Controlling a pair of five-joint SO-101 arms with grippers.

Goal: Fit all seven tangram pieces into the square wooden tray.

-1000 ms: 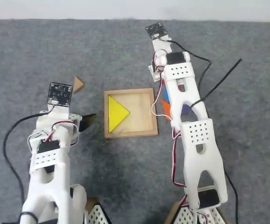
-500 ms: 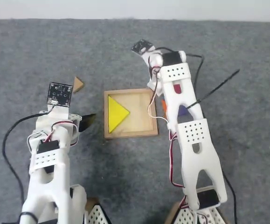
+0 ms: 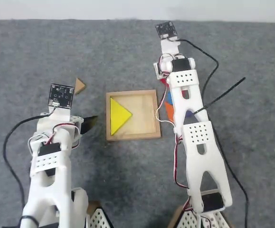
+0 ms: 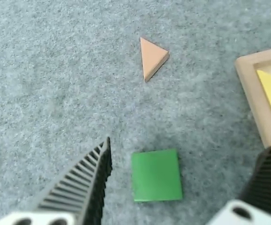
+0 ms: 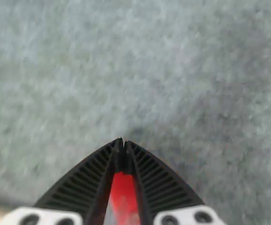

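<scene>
Red piece [image 5: 122,197], on the table under the right hand [image 5: 121,142].

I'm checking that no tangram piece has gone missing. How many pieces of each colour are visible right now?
yellow piece: 1, in the wooden tray
tan piece: 1
green piece: 1
red piece: 1, on the table under the right gripper
blue piece: 1
orange piece: 1
purple piece: 1
Total: 7

Under right arm [image 3: 184,83]: orange piece [image 3: 168,110], blue piece [image 3: 167,97], purple piece [image 3: 189,114], shapes unclear. Under right gripper [image 5: 121,141]: red piece [image 5: 122,197], sliver showing.
</scene>
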